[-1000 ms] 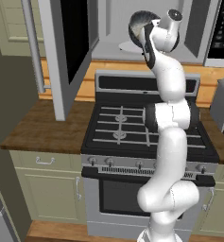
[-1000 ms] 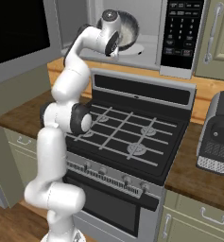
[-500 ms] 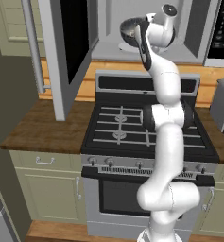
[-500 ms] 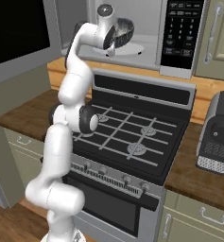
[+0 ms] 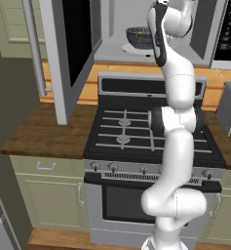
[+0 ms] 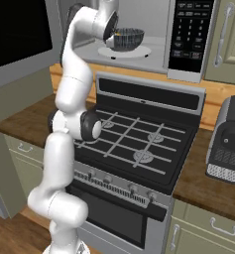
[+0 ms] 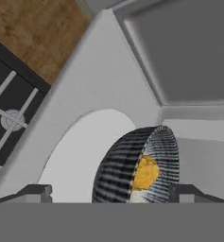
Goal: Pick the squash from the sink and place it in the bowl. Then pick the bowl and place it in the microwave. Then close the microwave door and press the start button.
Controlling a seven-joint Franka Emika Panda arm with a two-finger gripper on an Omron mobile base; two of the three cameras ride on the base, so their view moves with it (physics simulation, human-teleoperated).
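Bowl is being shown seated on the white turntable inside the microwave cavity, with the squash lying inside it as a yellow lump against the speckled inner wall. In the hand view the gripper is being seen with its two dark fingertips standing wide apart, one on each side of the bowl, clamped on nothing; whether either tip is brushing the rim cannot be told. The placing step is judged to be finishing, so a clean withdrawal is being called for: the hand should be drawn straight back out of the cavity along its own axis, the fingers being kept spread so the rim is not caught and the bowl is not dragged off the turntable. The microwave door is being seen swung fully open to the left above the gas stove; full clearance of the arm from the opening is being required before the door is pushed shut.
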